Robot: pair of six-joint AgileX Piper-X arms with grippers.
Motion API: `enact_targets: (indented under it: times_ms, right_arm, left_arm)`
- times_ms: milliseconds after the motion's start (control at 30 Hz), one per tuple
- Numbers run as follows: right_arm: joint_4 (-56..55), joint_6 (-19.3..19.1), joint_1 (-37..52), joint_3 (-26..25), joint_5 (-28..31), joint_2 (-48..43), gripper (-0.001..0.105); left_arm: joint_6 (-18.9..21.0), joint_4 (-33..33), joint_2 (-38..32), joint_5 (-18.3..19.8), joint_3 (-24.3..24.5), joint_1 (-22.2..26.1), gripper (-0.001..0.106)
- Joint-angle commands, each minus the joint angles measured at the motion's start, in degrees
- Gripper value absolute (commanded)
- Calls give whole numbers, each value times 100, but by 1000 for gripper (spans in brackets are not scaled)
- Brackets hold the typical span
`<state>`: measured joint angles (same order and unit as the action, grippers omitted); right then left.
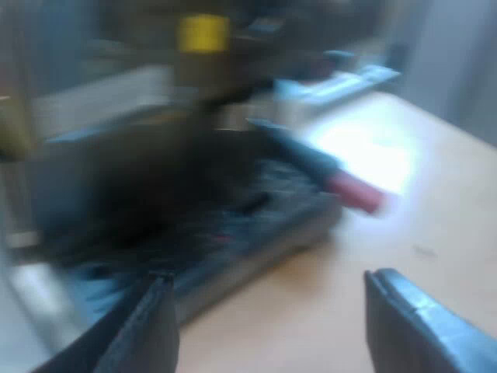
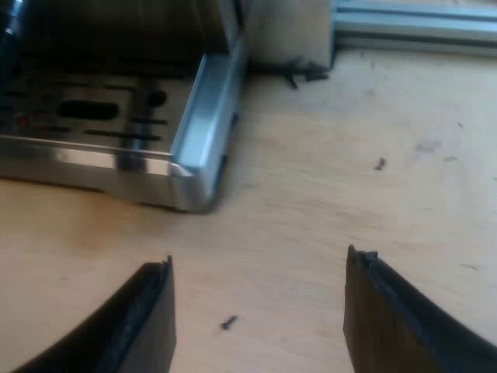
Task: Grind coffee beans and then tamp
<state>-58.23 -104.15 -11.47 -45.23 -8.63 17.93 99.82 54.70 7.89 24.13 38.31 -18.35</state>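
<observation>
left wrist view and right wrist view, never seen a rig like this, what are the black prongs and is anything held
Each picture comes from a camera riding on one robot arm's wrist, looking past that arm's own hand. The black prongs are each hand's two fingers. In the left wrist view the left hand is open and holds nothing; beyond it sits the blurred dark espresso machine, with a dark handle ending in red at its front. In the right wrist view the right hand is also open and empty, above a pale wooden table, near the corner of the machine's shiny metal drip tray. A few small dark specks lie on the wood.
</observation>
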Motion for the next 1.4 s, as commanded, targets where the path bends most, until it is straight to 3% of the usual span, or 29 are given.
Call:
enact_targets:
  times_ms: [33,133,333,700,900,1133,1400]
  right_arm:
    - [-50,-164,-243,-213,-282,186,51]
    - [-78,-410,-691,-307,-325,408,51]
    - [-65,-409,-1442,-310,-246,616,51]
    - [110,-321,-2443,-136,414,634,51]
    - [1128,308,-2972,433,1024,649,49]
    - [1980,821,-3803,1018,1801,780,47]
    - [3337,1368,-5610,1692,3742,1431,42]
  left_arm:
    - [45,-98,151,329,39,-251,56]
    - [-156,-107,269,632,-11,-577,56]
    - [-549,-419,287,1054,-363,-1190,56]
    - [-540,-2491,333,1174,-1929,-1414,56]
    - [-540,-2946,332,1174,-2480,-1414,56]
    - [-540,-3025,332,1161,-2513,-1414,56]
    - [-540,-3025,332,1161,-2513,-1414,56]
